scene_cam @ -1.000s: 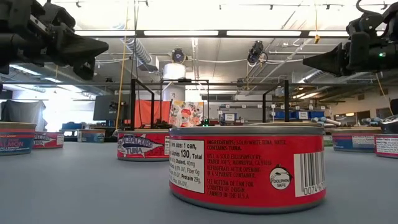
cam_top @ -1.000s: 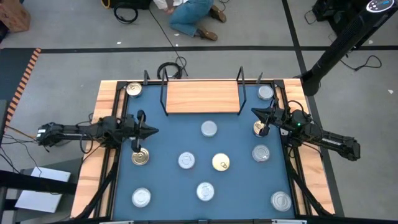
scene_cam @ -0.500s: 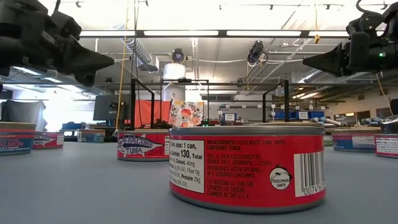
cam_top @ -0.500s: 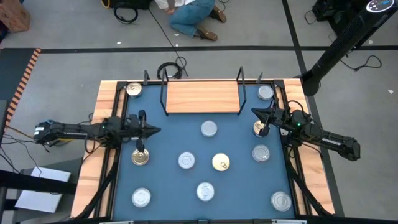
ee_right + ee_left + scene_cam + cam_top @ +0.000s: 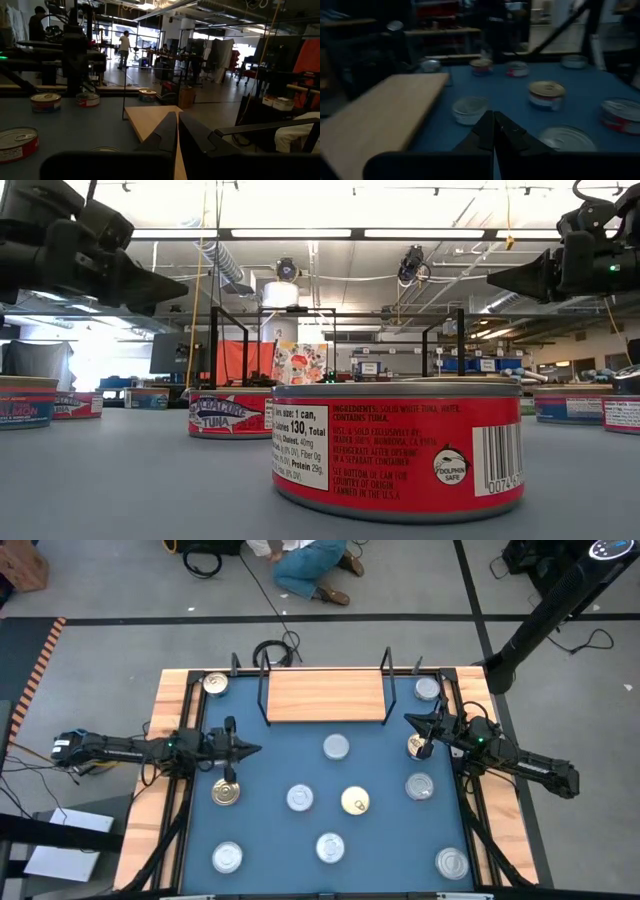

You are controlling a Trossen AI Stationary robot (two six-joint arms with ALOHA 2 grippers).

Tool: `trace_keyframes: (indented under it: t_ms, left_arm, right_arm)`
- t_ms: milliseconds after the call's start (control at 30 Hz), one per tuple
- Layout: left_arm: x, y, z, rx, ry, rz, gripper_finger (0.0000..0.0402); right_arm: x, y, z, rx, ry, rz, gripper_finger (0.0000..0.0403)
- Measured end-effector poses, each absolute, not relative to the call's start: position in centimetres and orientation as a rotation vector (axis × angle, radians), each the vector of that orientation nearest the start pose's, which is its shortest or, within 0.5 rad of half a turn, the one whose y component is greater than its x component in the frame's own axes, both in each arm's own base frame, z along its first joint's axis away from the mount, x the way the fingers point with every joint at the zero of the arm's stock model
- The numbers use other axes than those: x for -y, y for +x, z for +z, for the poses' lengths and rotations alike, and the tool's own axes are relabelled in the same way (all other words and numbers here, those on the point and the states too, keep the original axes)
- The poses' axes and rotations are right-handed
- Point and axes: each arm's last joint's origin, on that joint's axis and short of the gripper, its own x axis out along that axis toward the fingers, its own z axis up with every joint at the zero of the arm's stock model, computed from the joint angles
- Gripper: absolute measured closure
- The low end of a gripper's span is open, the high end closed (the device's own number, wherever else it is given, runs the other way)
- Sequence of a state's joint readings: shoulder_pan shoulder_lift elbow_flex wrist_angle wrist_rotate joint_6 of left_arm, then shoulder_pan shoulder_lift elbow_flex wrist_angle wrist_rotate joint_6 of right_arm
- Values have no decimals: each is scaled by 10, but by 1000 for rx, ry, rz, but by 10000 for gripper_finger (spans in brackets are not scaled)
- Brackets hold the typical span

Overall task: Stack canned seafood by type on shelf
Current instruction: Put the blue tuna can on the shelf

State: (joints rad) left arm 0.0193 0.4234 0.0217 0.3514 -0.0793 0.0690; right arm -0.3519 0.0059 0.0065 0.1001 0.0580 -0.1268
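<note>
Several round tins of canned seafood stand scattered upright on the blue table, among them a gold-lidded one (image 5: 355, 801), silver ones (image 5: 336, 747) (image 5: 300, 798), and a red-labelled tuna tin (image 5: 400, 445) close in the low view. The shelf (image 5: 325, 695), a light wooden board with black wire uprights, stands bare at the far middle. My left gripper (image 5: 256, 749) (image 5: 493, 116) hovers shut and level over the table's left part, above and just beyond a tin (image 5: 227, 792). My right gripper (image 5: 408, 720) (image 5: 177, 116) hovers shut at the right, near the shelf's right end and a gold-lidded tin (image 5: 418, 745).
One tin sits in each far corner (image 5: 216, 683) (image 5: 427, 688), and more along the near edge (image 5: 228, 858) (image 5: 331, 847) (image 5: 452, 862). A wooden rim (image 5: 160, 770) borders the table. A person sits on the floor beyond the far edge (image 5: 310, 565). A black stand (image 5: 540, 620) rises at the far right.
My left gripper has rolled a little about its own pointing line, and its tip has dipped slightly in the low view. It stays shut and holds nothing. No tin has moved.
</note>
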Motion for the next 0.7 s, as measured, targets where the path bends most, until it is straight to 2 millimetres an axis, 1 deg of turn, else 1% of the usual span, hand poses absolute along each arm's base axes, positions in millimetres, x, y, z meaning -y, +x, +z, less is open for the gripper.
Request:
trace_keyframes:
  t_ms: [333, 500, 700]
  left_arm:
    - [-3, 132, 184, -48, 76, 78, 394]
    - [-2, 135, 186, -63, 73, 70, 394]
    - [1, 138, 183, -87, 47, 51, 394]
  right_arm:
    - [35, 91, 175, 74, -140, -415, 375]
    - [35, 91, 175, 74, -140, -416, 375]
    - [35, 91, 175, 75, -140, -416, 375]
